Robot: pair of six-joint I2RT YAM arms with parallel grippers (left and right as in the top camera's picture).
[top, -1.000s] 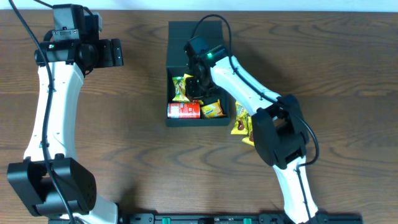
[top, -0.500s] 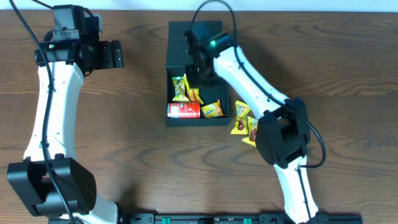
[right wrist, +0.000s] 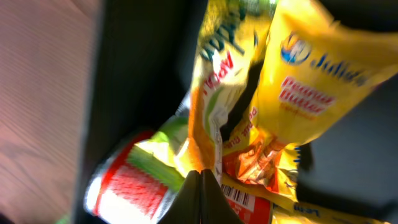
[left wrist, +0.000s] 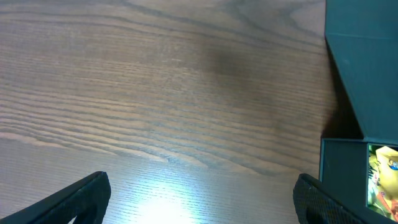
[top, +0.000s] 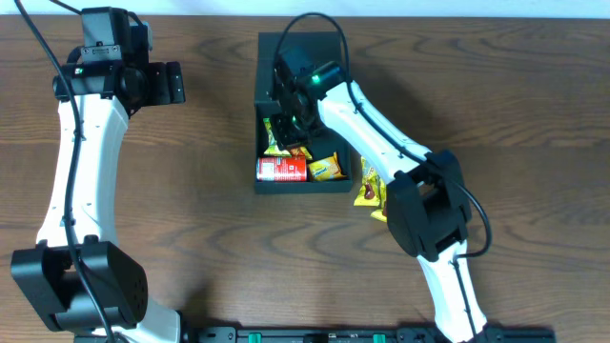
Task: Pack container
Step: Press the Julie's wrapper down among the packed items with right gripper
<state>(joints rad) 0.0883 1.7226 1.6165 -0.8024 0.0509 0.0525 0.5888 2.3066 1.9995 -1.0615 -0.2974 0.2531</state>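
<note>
The dark teal container [top: 267, 186] sits open at the table's far centre, its flap lid [top: 303, 46] laid back. Inside lie a red can [top: 281, 170], a yellow-green packet [top: 274, 141] and a yellow packet [top: 327, 169]. My right gripper [top: 291, 112] is inside the container, over the packets. In the right wrist view its fingers [right wrist: 200, 174] are shut tip to tip, resting against the yellow-green packet [right wrist: 214, 93], beside the Julie's peanut butter packet [right wrist: 305, 74] and the can [right wrist: 127, 186]. My left gripper [top: 176, 83] is open and empty, left of the container.
Two yellow packets [top: 370, 188] lie on the table just right of the container. The left wrist view shows wood table under the wide-open fingers [left wrist: 199, 205], with the lid [left wrist: 367, 56] and the container's corner [left wrist: 341, 168] at its right edge.
My right gripper rose toward the lid, then came back down and to the left onto the packets. The left arm has not moved.
</note>
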